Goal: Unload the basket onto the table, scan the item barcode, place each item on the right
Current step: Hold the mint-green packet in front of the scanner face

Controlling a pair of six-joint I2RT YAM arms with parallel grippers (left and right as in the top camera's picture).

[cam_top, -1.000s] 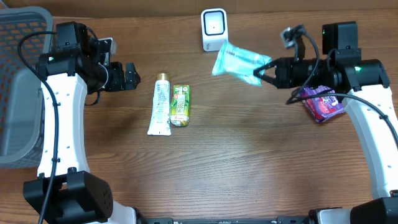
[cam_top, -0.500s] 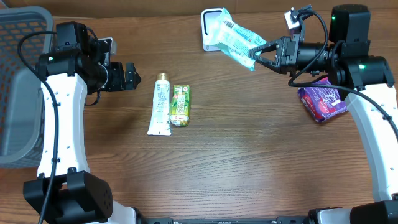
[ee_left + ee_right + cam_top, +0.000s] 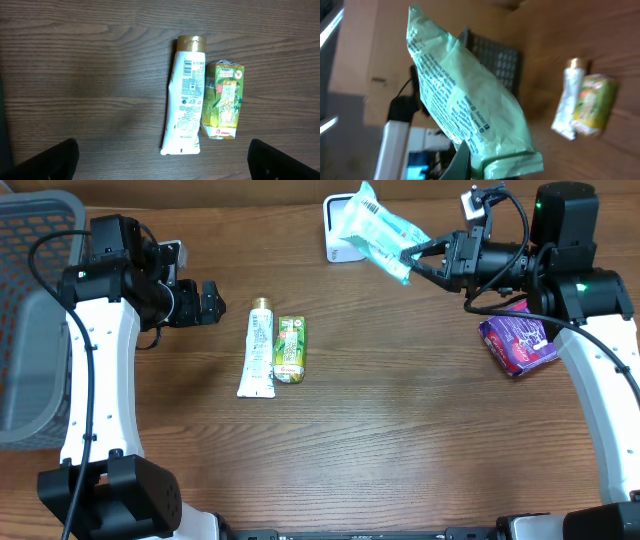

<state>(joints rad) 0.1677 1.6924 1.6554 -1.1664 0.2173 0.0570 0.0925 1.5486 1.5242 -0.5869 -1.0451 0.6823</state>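
My right gripper [image 3: 412, 258] is shut on one end of a pale green packet [image 3: 380, 230] and holds it in the air at the back of the table. The packet overlaps the right side of the white scanner [image 3: 334, 228]. The right wrist view shows the packet [image 3: 465, 105] up close, printed side toward the camera, with one dark finger [image 3: 462, 162] pressed against its crimped end. My left gripper [image 3: 212, 303] hovers open, left of a white tube [image 3: 259, 350]. Its fingertips [image 3: 50, 160] sit wide apart at the bottom corners of the left wrist view, nothing between them.
The white tube [image 3: 185, 95] and a green-yellow pack [image 3: 225, 100] lie side by side left of centre. A purple packet [image 3: 518, 345] lies under the right arm. A grey basket [image 3: 30, 320] stands along the left edge.
The right gripper has carried the green packet toward the back left, from beside the scanner to partly over it, and raised it. The left arm has not moved.
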